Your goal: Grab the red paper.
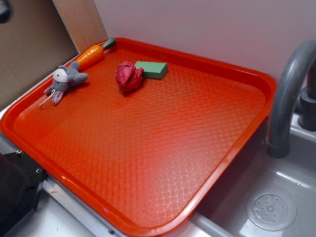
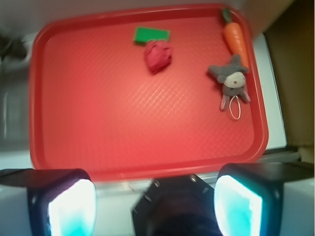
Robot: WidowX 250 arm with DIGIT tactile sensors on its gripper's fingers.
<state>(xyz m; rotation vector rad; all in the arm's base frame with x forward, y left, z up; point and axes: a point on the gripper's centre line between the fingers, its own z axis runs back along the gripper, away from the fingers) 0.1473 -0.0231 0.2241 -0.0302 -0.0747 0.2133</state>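
Note:
The red paper (image 1: 129, 76) (image 2: 158, 56), a crumpled crimson ball, lies on the orange-red tray (image 1: 148, 138) (image 2: 123, 113) near its far edge, touching the green block (image 1: 152, 69) (image 2: 151, 35). In the wrist view my gripper (image 2: 154, 206) hangs high above the tray's near edge, well away from the paper. Its two fingers stand wide apart with nothing between them. The exterior view does not show the gripper.
A grey stuffed mouse (image 1: 64, 80) (image 2: 230, 78) and a toy carrot (image 1: 91, 54) (image 2: 235, 37) lie at one side of the tray. A sink with a grey faucet (image 1: 289, 94) and drain (image 1: 271, 211) adjoins the tray. A black base (image 2: 172, 206) sits beside the tray.

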